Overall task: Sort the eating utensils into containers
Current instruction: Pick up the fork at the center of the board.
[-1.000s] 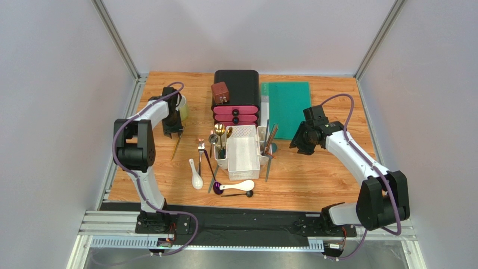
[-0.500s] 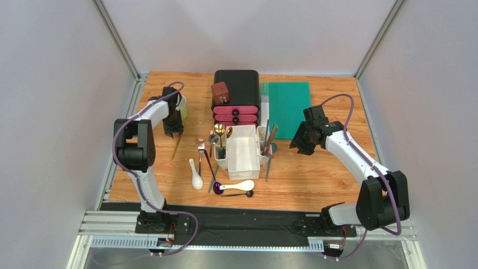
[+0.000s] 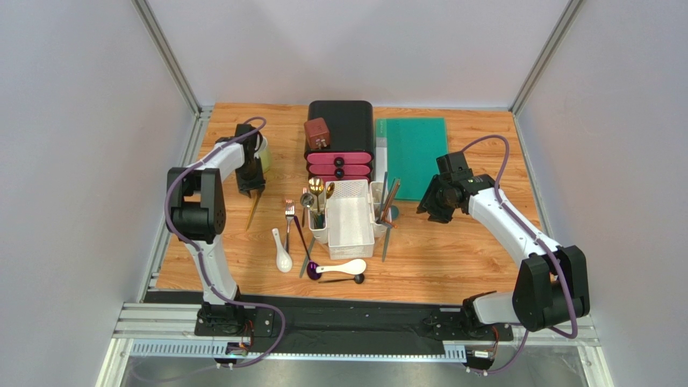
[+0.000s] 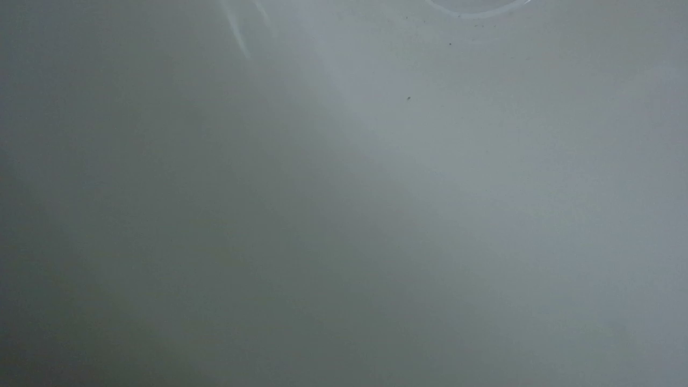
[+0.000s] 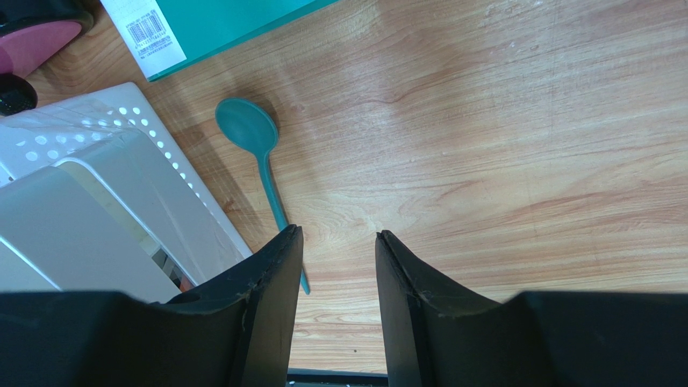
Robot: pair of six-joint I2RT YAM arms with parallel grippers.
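The right gripper (image 5: 337, 240) hangs with its jaws apart and nothing between them, at 3 o'clock from the white caddy (image 3: 349, 222). A teal spoon (image 5: 249, 133) lies on the wood just beside its left finger. The teal board (image 5: 242, 16) at its 11 o'clock carries a white barcode sticker (image 5: 145, 24), the print too small to read. The left gripper (image 3: 249, 185) sits at the caddy's 10 o'clock beside the yellow mug (image 3: 262, 155), with a wooden chopstick (image 3: 253, 212) at its 6 o'clock. Its wrist view is blank grey, so I cannot tell whether it grips. White ceramic spoons (image 3: 282, 256), a purple spoon (image 3: 312, 268) and a black spoon (image 3: 347, 279) lie at the caddy's 7 o'clock, and gold spoons (image 3: 317, 188) stand in its left side bin.
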